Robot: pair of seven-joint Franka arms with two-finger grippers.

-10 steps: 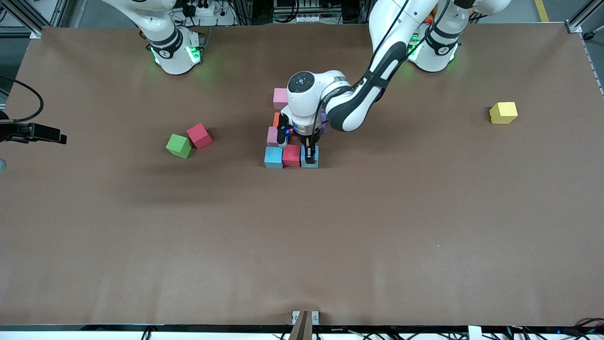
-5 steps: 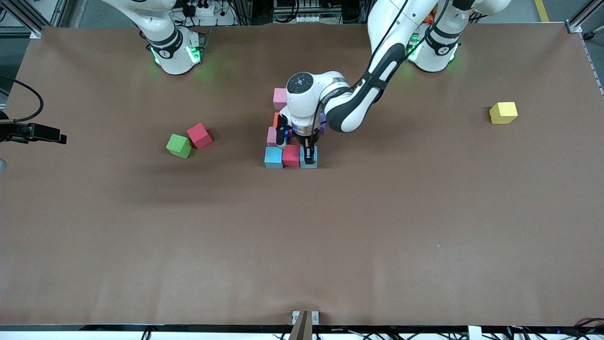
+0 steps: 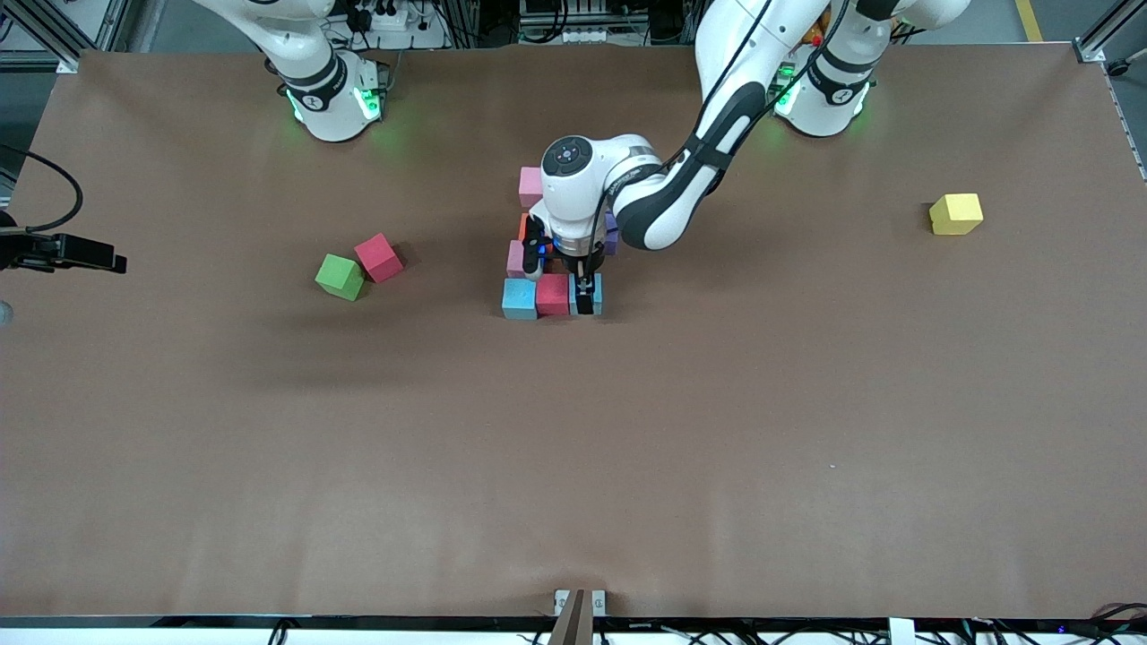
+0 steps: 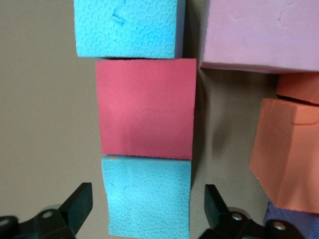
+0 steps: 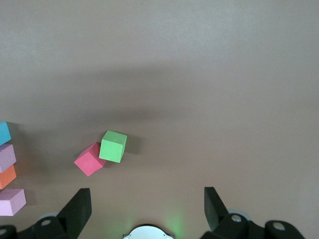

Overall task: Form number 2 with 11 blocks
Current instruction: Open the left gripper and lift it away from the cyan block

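The left gripper is down over the light blue block at the end of the figure's nearest row, its fingers spread wide with a gap on each side of the block, so nothing is pinched; the block sits on the table and looks freshly placed. Next to it in the same row lie a red block and a second light blue block, all three touching. Just farther from the front camera sits a pink block, then an orange block mostly hidden under the arm, a purple block peeking out toward the left arm's end, and another pink block farthest back. The arm covers the middle of the figure, so the exact count there cannot be told.

Still loose are a yellow block well apart toward the left arm's end and a pink block toward the right arm's end, touching a green cube that is no part of the task. By my judgement the figure is mostly built, with these two left to bring in.

The right gripper waits high over the table near the right arm's end, fingers spread and holding nothing.
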